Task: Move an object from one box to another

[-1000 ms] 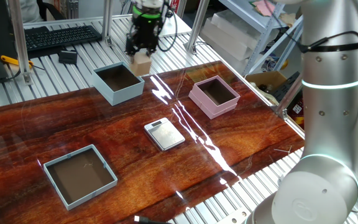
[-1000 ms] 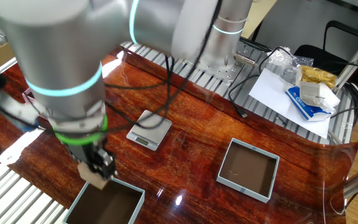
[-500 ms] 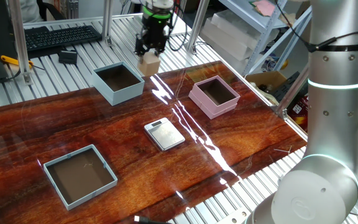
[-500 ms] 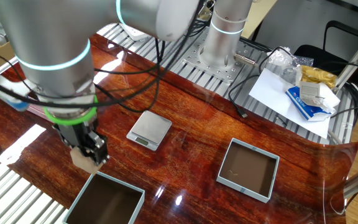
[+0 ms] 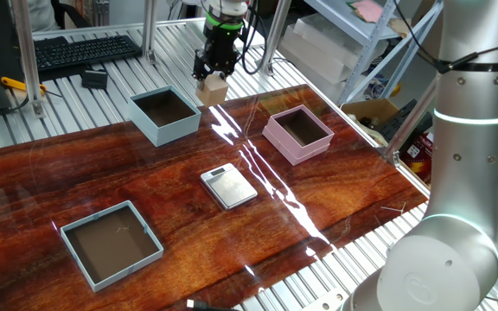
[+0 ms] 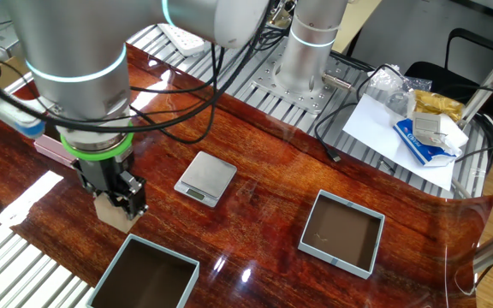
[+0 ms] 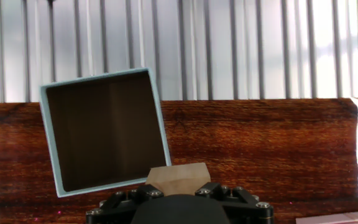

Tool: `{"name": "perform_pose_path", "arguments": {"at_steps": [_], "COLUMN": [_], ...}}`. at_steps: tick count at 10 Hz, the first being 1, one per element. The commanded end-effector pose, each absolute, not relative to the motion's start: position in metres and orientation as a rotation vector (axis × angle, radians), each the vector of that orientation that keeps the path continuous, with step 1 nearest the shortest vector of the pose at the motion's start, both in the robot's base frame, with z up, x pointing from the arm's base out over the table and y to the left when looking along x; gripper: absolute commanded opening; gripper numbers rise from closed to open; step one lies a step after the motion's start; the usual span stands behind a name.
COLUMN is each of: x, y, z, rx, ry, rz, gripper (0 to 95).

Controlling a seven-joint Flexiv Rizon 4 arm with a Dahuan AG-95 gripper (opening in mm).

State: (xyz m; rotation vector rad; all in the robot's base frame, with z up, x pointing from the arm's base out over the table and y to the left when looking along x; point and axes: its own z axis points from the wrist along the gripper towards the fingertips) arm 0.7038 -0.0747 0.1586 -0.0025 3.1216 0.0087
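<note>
One fixed view, left to right: blue-grey tray-like box [image 5: 111, 243] at the near left of the wooden table [image 5: 335, 207]; pale blue box [image 5: 164, 115] at the far left edge, dark brown inside. Just beyond its right corner, gripper [image 5: 211, 76] up in the air, clamped on the small tan wooden cube [image 5: 212, 86], clear of the box's rim. Silver scale [image 5: 228, 186] flat at mid-table. Pink box [image 5: 297, 133] further right, well apart from the cube.

The other fixed view: pink box [image 6: 58, 146] mostly hidden behind the arm; gripper [image 6: 116, 198] and cube [image 6: 114, 210] over bare wood, between pink box and pale blue box [image 6: 145, 277]; scale [image 6: 205, 178], then tray-like box [image 6: 342, 233].

Hand view: pale blue box [image 7: 103, 130] at left, cube [image 7: 179, 176] pinched at bottom centre.
</note>
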Motion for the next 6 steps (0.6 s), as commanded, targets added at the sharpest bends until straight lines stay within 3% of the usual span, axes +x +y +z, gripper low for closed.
{"name": "perform_pose_path", "arguments": {"at_steps": [1,6], "x": [0.703,0.7032], "y": [-0.0749,-0.0748], "z": [0.1575,0.1573], "rx": [-0.001,0.019], "ry": [3.117,3.125], "rz": [0.005,0.044], "gripper": [0.0,0.0]}}
